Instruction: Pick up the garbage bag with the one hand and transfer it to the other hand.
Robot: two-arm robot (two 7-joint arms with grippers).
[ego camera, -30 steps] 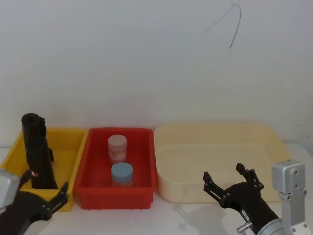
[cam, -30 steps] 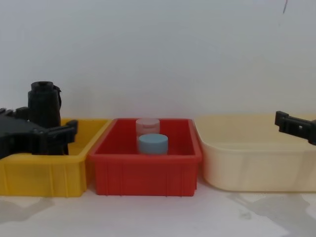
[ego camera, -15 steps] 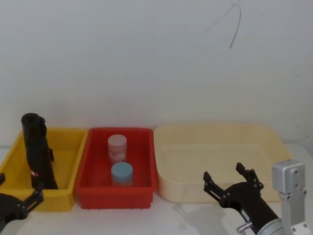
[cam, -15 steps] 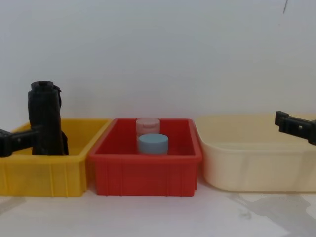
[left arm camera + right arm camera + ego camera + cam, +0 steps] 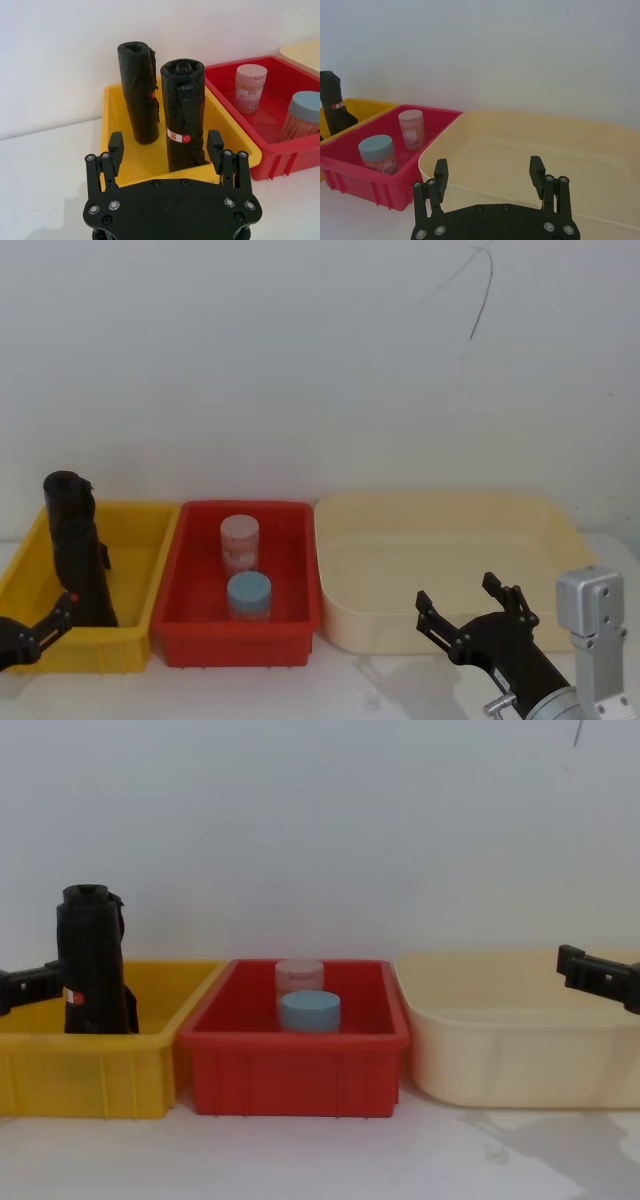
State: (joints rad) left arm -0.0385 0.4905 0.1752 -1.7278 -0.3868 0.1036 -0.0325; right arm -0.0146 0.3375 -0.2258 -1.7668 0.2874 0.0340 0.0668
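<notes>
Garbage bag (image 5: 137,95) is standing upright toward the back of the yellow bin (image 5: 111,107) in the L wrist view, w/ the stickered roll (image 5: 182,115) standing just beside it, nearer the camera. The left gripper (image 5: 165,140) is hovering short of the bin's near wall, fingers spread wide apart & holding nothing. The red bin (image 5: 270,167) is sitting right next to the yellow one, carrying a pink-lidded jar (image 5: 251,87) & a blue-lidded jar (image 5: 302,115). In the R wrist view the right gripper (image 5: 488,167) is hovering just in front of the cream tray (image 5: 545,145), fingers likewise apart, gripping nothing. In the head view the left gripper is sitting at the lower-left corner, in front of the yellow bin & apart from the rolls. The two rolls are overlapping there, so can't tell the garbage bag from the other. The right gripper is hovering before the tray's front wall. In the chest view fingertips are poking in from both side edges, & the stickered roll is facing the camera.
</notes>
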